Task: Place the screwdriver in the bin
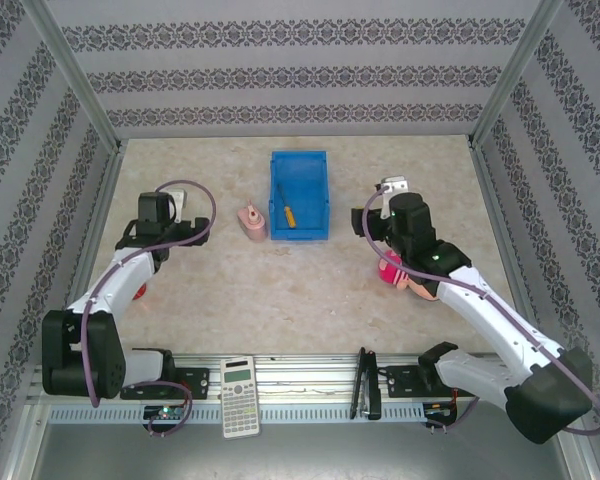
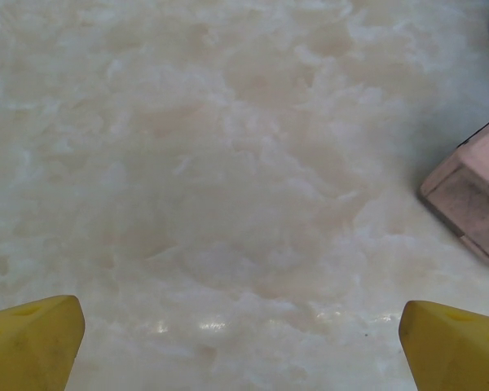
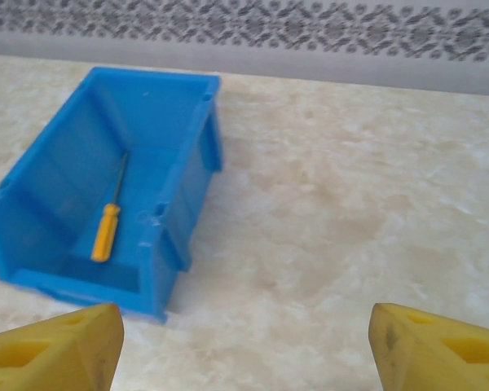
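The bright blue bin (image 1: 300, 165) stands at the back middle of the table, and the right wrist view has it at the left (image 3: 183, 195). Inside it lies the screwdriver (image 1: 288, 214) with its orange-yellow handle (image 3: 106, 232) and thin dark shaft on the bin floor. My right gripper (image 1: 392, 187) hovers to the right of the bin, its yellow fingers (image 3: 436, 346) spread wide over bare table, open and holding nothing. My left gripper (image 1: 178, 203) is at the left, open, yellow fingertips (image 2: 33, 342) far apart above the tabletop.
A small pink bottle (image 1: 252, 222) stands just left of the bin; its pink side (image 2: 477, 191) shows in the left wrist view. A pink-red toy (image 1: 392, 270) lies under the right arm. A calculator (image 1: 240, 396) and a long black tool (image 1: 364, 383) rest on the front rail.
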Motion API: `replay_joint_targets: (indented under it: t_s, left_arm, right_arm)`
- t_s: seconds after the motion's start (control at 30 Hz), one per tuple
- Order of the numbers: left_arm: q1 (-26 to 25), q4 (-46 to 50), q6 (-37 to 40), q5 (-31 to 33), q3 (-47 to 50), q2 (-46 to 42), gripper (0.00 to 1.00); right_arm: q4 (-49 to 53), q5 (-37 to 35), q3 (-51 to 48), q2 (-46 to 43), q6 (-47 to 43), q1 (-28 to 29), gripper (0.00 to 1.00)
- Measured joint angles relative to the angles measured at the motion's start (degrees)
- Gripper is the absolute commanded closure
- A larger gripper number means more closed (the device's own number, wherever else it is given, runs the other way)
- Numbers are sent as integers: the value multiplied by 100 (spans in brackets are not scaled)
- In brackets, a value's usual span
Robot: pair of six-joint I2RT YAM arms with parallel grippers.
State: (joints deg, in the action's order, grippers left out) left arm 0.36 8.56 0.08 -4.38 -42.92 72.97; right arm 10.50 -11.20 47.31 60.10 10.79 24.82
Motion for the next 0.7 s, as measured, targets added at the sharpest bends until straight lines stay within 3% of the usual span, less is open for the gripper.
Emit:
replay_joint_targets:
  t_s: [0.43,0.7]
  left_arm:
    - [0,-2249,-81,170,1648,-732,1]
    - [0,-4179,-33,372,2503,-382,1]
  right_arm:
    - [-1434,-535,-1532,-225,37,-1189,19]
    - [-2533,-892,-2260,-280,-304,-1349,17]
